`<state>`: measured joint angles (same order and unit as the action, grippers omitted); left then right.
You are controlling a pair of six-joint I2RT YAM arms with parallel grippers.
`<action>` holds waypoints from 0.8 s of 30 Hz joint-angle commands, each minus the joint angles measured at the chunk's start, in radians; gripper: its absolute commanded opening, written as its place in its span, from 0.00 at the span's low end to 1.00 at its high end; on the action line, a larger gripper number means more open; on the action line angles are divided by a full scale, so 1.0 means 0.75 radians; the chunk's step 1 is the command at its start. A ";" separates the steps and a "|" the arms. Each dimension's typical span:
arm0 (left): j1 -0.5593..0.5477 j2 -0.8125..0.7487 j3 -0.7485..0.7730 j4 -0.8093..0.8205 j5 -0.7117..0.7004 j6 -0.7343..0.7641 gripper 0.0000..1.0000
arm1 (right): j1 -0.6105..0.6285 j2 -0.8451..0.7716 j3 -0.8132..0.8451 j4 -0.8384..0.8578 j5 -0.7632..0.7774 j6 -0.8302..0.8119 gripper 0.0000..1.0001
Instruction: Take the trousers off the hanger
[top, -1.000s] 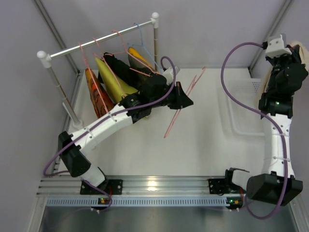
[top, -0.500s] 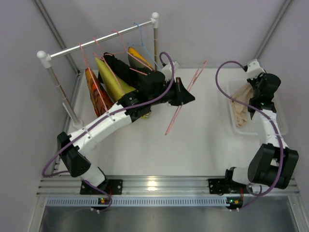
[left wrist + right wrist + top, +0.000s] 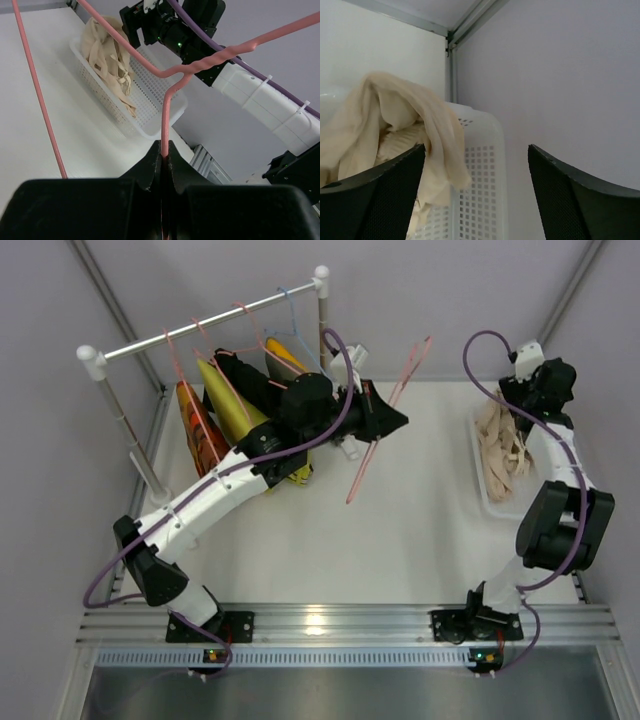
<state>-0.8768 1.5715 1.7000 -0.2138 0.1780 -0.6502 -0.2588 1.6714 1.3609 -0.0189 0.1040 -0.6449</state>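
White table (image 3: 430,540) | one beige trousers (image 3: 500,445) in one basket (image 3: 155,100) | left claw (image 3: 164,147) clamps one pink hanger (image 3: 166,115) | right claw (image 3: 476,150) wide, empty

From where I stand, the rack (image 3: 140,341) is on the bench (image 3: 420,540) at ten o'clock, its rail running toward twelve. The hanging trousers (image 3: 198,440) are beneath it among other garments. Just right of the rack, near twelve, the left tool (image 3: 163,160) pinches a hanger (image 3: 360,475) up off the bench. At two o'clock sits the basket (image 3: 155,107) with the heaped trousers (image 3: 500,445) in it, one fold draped over its rim. The right tool (image 3: 476,150) hovers at the basket's far end.
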 commanded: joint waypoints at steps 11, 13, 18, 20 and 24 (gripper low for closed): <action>0.011 -0.228 -0.009 0.115 -0.041 0.116 0.00 | -0.135 -0.269 0.028 -0.480 -0.323 0.175 0.99; 0.011 -0.283 -0.023 0.107 -0.061 0.129 0.00 | -0.146 -0.306 0.051 -0.515 -0.382 0.209 0.99; 0.193 -0.424 -0.148 0.154 0.018 0.051 0.00 | -0.152 -0.453 0.073 -0.582 -0.527 0.307 0.99; 0.260 -0.461 -0.182 0.148 0.031 0.028 0.00 | -0.154 -0.500 0.081 -0.588 -0.572 0.340 0.99; 0.412 -0.586 -0.258 0.170 0.084 -0.010 0.00 | -0.152 -0.519 0.102 -0.595 -0.640 0.404 1.00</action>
<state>-0.6205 1.1900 1.5402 -0.1623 0.1978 -0.6266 -0.3607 1.3056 1.3869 -0.4404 -0.2893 -0.4053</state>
